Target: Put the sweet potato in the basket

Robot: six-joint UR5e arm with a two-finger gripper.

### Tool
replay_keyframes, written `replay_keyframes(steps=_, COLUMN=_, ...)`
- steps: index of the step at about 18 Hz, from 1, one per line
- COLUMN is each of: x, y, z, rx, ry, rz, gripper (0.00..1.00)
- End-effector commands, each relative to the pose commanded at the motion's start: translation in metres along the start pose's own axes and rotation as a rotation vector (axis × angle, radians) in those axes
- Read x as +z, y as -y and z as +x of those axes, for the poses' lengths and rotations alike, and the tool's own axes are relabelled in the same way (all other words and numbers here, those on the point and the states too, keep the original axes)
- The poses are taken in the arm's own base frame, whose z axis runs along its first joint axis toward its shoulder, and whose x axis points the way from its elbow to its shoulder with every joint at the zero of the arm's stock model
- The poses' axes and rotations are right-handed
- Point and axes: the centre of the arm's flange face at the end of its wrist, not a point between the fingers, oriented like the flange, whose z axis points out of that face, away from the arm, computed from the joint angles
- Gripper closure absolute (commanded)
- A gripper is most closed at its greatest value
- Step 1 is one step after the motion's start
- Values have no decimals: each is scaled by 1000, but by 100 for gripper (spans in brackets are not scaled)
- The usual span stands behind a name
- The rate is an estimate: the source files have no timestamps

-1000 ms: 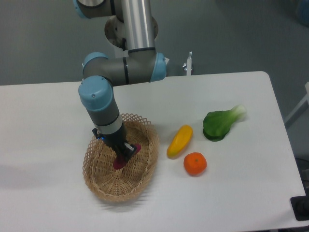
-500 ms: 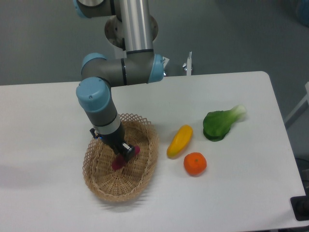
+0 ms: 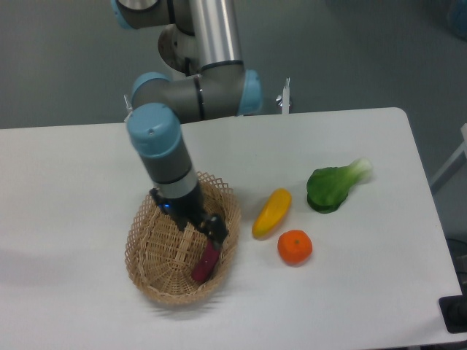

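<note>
My gripper hangs above the basket, right over the upper end of the sweet potato; the fingers have let go of it. One sweet potato, lying in the basket's right part near the rim. One basket, on the white table. Outside, to the right: one yellow pepper, one orange, one bok choy.

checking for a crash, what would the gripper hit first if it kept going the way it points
The sweet potato right below the gripper, then the basket floor. Depth is hard to judge from one view.
</note>
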Motion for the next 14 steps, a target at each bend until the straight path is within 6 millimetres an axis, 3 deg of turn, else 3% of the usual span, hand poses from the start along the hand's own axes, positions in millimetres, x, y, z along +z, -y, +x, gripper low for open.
replay_keyframes(steps=3, x=-16, y=-18, z=-59, rx=-72, ry=52, rz=27, gripper=0)
replay_keyframes(steps=6, x=-22, y=-41, z=-102, rx=-138, ry=50, rz=58, gripper=0)
replay_keyframes(steps=9, x=-28, y=-69, z=-136, rx=-176, ry=32, rz=65, gripper=0)
replay_keyframes(steps=14, x=-36, y=-109, z=-178, rx=-112, ry=25, rz=66, gripper=0)
